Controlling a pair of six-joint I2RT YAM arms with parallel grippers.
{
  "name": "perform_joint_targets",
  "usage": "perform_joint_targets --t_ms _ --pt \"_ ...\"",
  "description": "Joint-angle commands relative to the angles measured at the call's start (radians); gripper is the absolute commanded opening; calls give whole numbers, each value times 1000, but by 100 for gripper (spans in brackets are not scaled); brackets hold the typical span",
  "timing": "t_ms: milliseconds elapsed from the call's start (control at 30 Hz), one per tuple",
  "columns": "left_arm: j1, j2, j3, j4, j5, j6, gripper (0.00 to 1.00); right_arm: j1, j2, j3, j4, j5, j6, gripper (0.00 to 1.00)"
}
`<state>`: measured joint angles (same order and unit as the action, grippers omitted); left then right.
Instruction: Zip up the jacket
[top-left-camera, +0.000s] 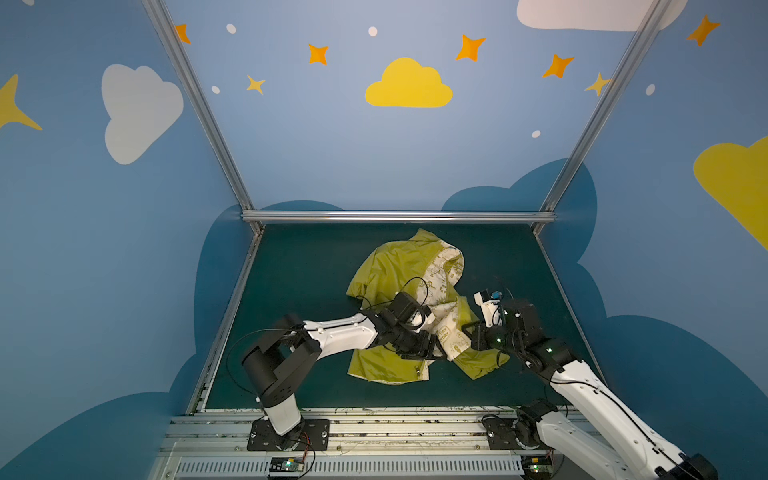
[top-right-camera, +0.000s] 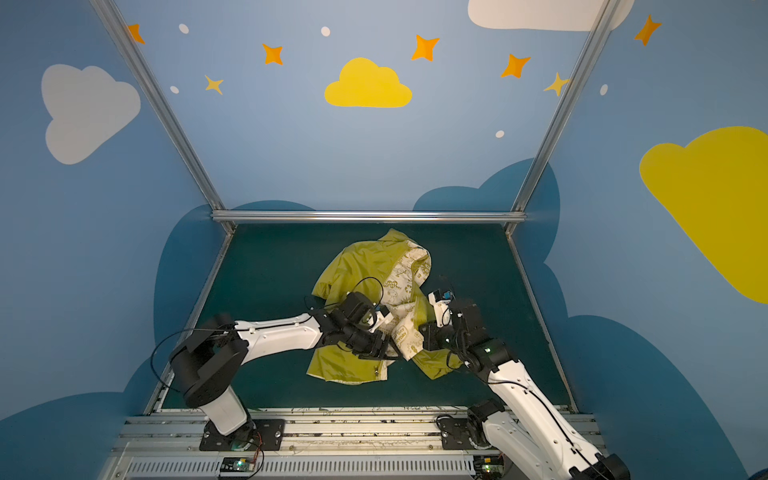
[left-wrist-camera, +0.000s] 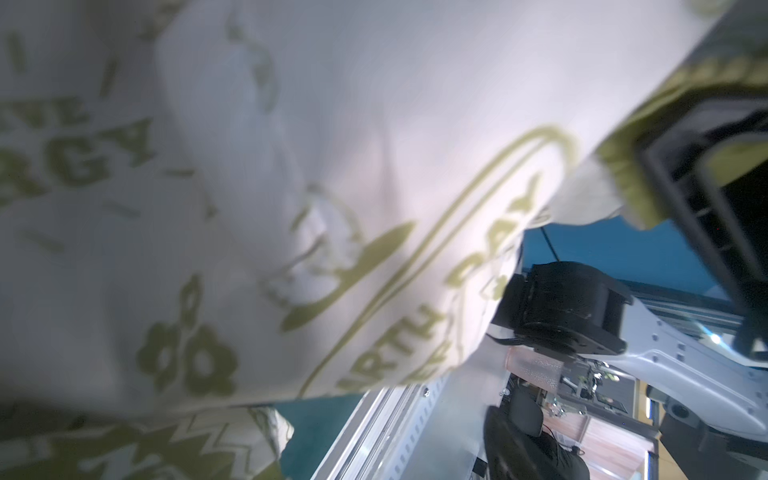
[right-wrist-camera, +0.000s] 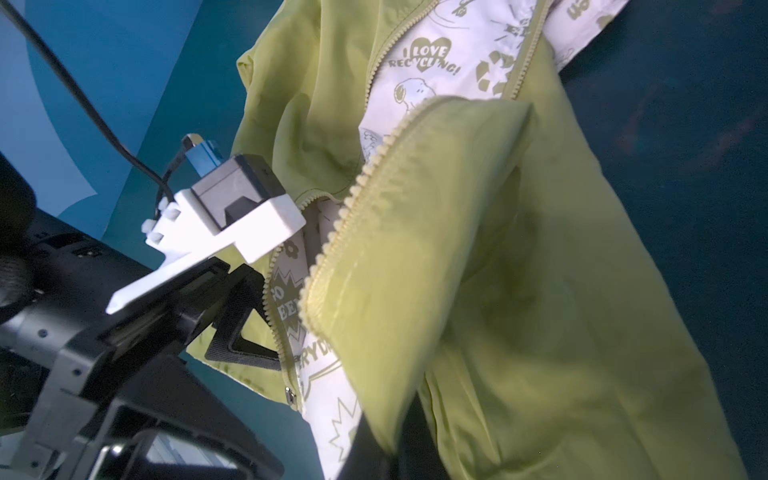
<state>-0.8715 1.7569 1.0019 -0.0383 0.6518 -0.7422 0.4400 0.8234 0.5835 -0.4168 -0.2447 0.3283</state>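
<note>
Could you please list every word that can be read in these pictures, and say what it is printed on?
"I LOVE RECYCLING!": in a heart on the lining of the jacket.
"DAY": same lining, in the left wrist view.
"GO": lining beside the zipper; the word below is half hidden.
Other print is blurred or cut off.
</note>
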Motion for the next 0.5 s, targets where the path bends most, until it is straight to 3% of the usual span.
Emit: perform_joint_targets --t_ms 0,200,267,300,433,467 --pt "-4 84 27 144 102 -55 79 -5 -20 -1 -41 43 -16 0" --pt "10 133 101 171 138 -69 79 -9 -38 -1 -82 109 -2 0" --pt "39 113 75 215 150 -96 74 -14 -37 2 -90 125 0 0" --pt "55 101 53 241 153 -109 69 -15 -34 3 -90 128 2 0" --pt "158 2 -59 232 111 -102 26 -23 -16 1 -51 113 10 0" --pt "182 -27 -81 206 96 -86 19 -23 -9 2 -39 103 10 0"
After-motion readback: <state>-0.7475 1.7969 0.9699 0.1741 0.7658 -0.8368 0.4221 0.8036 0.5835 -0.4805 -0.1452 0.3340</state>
